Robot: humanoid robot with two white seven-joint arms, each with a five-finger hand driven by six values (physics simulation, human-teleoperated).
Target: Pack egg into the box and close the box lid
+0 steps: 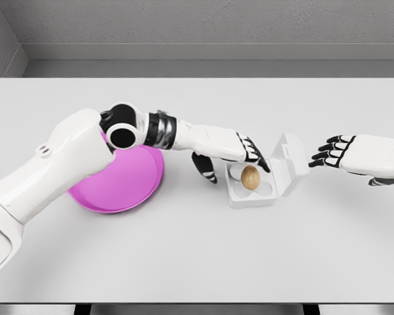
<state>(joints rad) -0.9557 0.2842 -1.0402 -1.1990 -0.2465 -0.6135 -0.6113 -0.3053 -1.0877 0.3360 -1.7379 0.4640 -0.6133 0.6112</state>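
- Egg (250,177): brown, seated in the white box (251,195), far-side cell; lid (290,164) up, tilted toward 2 o'clock.
- Left hand (240,157): at the box's 10 o'clock edge, fingers loosely spread, gripping nothing; fingertips (262,162) just beside the egg.
- Right hand (354,157): at 3 o'clock of the lid, apart from it, fingers relaxed, empty.
- Pink bowl (128,180): at 9 o'clock of the box, partly under the left arm.
- All on a white table (197,262).
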